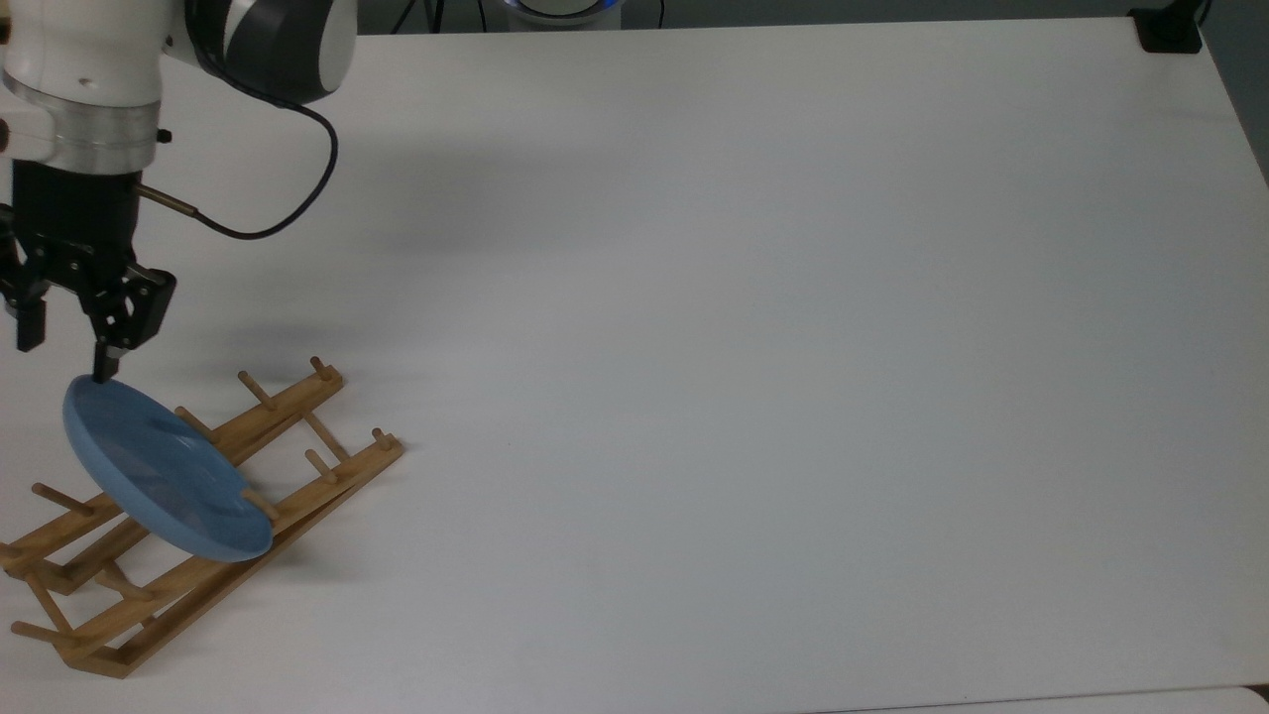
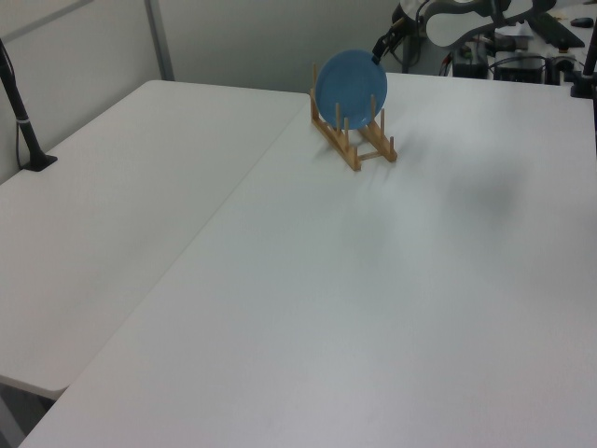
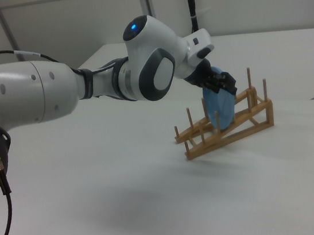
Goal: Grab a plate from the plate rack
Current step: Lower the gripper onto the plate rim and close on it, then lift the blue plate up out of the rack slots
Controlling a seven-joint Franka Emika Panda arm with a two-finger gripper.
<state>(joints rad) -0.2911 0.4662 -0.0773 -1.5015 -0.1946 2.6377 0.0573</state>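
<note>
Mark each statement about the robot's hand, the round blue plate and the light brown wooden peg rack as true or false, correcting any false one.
1. The round blue plate stands on edge in the light brown wooden peg rack. True.
2. The hand is open. True.
3. The plate lies flat on the white table. False: it leans between pegs.
4. The hand has lifted the plate clear. False: the plate sits in the rack.
5. Two plates fill the rack. False: one.
</note>
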